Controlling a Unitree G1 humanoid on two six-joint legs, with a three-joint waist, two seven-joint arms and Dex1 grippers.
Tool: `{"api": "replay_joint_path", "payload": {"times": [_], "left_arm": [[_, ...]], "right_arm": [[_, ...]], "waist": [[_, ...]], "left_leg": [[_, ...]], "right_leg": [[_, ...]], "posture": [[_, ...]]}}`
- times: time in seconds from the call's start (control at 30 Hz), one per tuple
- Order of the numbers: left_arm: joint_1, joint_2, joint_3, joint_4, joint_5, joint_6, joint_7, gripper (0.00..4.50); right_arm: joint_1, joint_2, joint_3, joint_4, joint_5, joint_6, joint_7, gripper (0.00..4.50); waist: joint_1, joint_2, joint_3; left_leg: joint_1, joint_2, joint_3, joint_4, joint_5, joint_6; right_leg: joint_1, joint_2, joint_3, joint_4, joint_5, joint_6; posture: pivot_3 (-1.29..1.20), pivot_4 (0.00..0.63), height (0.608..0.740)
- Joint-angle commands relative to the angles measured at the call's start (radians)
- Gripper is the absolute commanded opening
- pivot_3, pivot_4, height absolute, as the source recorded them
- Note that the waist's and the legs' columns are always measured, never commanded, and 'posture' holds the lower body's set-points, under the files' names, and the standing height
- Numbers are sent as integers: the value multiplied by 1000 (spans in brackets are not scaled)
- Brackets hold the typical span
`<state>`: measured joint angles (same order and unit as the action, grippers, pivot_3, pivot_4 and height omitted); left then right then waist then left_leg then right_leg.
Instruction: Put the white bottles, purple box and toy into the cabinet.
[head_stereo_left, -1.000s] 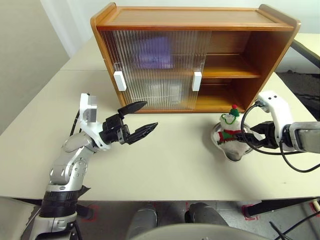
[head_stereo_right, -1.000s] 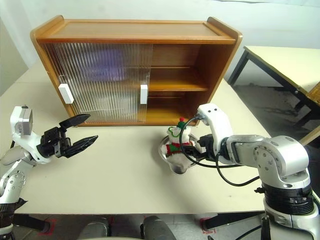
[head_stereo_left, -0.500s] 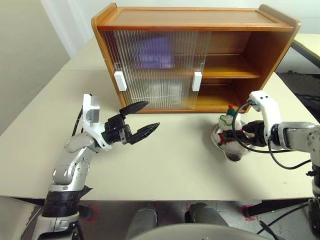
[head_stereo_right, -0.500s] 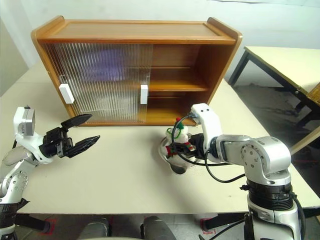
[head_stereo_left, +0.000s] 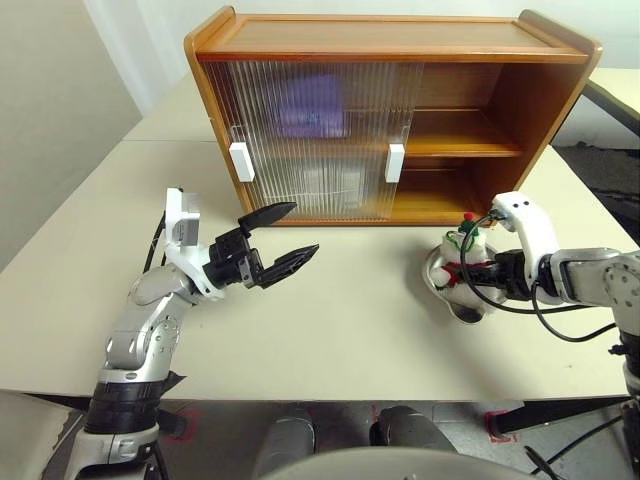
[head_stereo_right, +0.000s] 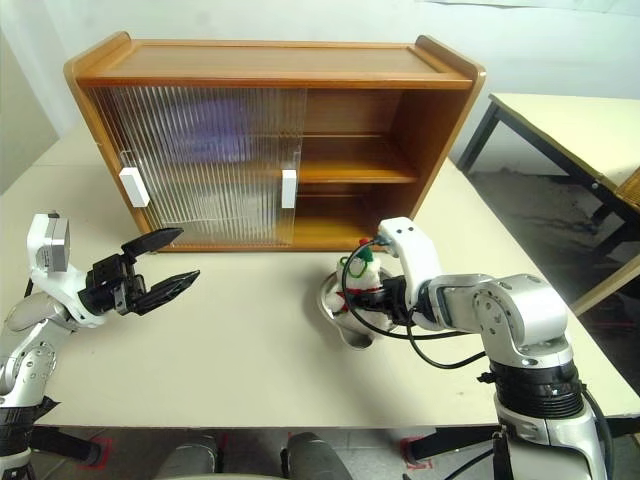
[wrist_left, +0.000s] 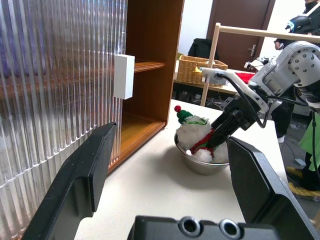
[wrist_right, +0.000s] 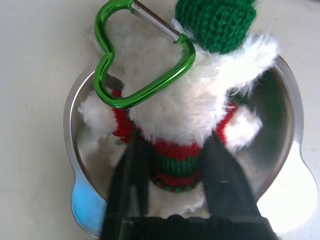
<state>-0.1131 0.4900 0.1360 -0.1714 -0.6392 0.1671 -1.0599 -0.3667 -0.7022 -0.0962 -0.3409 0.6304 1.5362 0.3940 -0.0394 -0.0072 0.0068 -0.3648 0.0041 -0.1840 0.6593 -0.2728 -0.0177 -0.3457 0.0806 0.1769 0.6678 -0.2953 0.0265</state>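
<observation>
The cabinet's (head_stereo_left: 400, 110) right half stood open to my reach, while its ribbed doors (head_stereo_left: 310, 140) blocked the left.

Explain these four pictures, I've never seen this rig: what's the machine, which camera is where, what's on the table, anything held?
It is a humanoid robot with two arms, each ending in a two-fingered tool. Two pictures come from its head, looking down at the table; the other two from cameras on each wrist. On the table stand a wooden cabinet, its right half open, and a metal bowl holding a plush toy. The right tool has its fingers on either side of the toy's body, closing on it. The left tool is open, holding nothing.
</observation>
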Motion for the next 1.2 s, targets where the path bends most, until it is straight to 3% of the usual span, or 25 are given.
{"api": "replay_joint_path", "payload": {"times": [0.03,0.13,0.53,0.77,1.2], "left_arm": [[-7,-5,-7,10,9,-8,3,4500],[-6,-6,-8,11,9,-9,2,4500],[-18,-10,-16,23,12,-14,-3,4500],[-26,3,-8,27,8,-8,-10,4500],[-33,12,-8,24,6,0,-9,4500]], "right_arm": [[12,5,17,11,-22,-29,5,654],[11,-19,25,17,-35,-52,20,221],[-136,-116,-119,41,102,33,208,198],[-337,13,-220,156,68,5,123,197],[-451,177,-229,277,-53,-259,-39,195]], "waist": [[0,0,0],[0,0,0],[2,0,0],[-2,1,0],[-1,3,-1]], "left_leg": [[0,0,0,0,0,0],[0,0,0,0,0,0],[0,-1,1,1,0,0],[0,1,0,0,1,1],[-1,3,-3,-2,0,2]], "right_leg": [[0,0,0,0,0,0],[0,0,0,0,0,-1],[0,0,1,0,-3,-7],[-1,2,1,1,-2,-7],[-3,4,0,1,4,-3]], "posture": [[-42,0,740],[-42,0,740],[-54,0,740],[-53,0,740],[-42,0,740]]}}
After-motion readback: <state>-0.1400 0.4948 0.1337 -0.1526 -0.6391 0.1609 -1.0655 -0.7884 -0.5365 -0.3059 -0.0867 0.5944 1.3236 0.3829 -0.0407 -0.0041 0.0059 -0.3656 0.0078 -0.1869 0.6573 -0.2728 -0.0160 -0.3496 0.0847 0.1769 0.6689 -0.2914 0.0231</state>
